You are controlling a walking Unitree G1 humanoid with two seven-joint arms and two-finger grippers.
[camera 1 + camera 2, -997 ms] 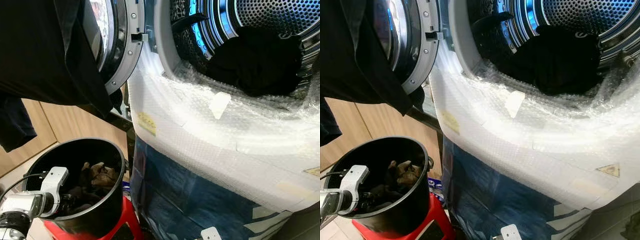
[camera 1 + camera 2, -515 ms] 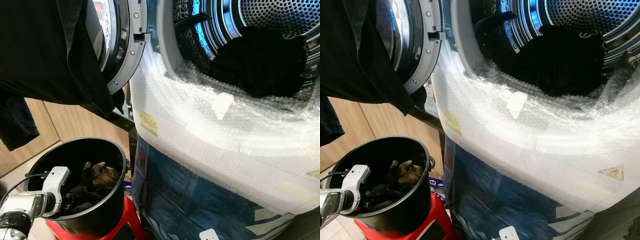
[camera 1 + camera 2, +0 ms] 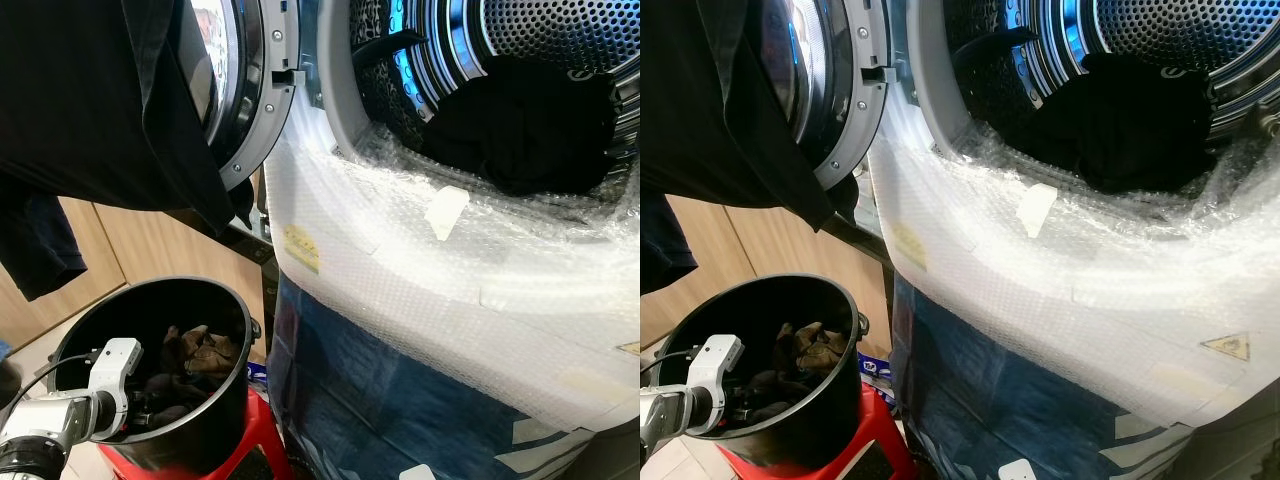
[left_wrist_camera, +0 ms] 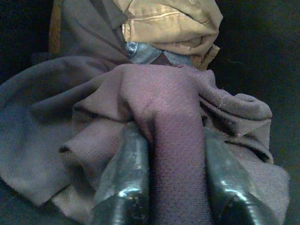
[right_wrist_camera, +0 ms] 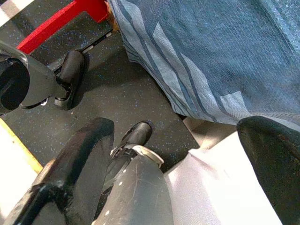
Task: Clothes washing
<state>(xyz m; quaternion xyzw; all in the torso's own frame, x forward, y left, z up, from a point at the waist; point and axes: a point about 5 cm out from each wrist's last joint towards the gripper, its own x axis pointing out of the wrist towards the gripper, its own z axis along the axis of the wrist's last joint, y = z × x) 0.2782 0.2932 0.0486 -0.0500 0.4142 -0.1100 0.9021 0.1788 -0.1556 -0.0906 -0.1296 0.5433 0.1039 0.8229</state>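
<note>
The left tool [image 4: 171, 187] is down in the black bucket [image 3: 225, 395], pinching a purple cloth [image 4: 173, 154] tight. The washer drum [image 3: 520, 110] is up and to the right. The right tool [image 5: 187, 173] hangs open.

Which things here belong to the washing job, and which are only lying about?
Job:
- left end effector, shut on the maroon garment
- black bucket of clothes
- washer drum holding dark laundry

Lying about:
- red stool
- bubble wrap
- black cloth on the door
</note>
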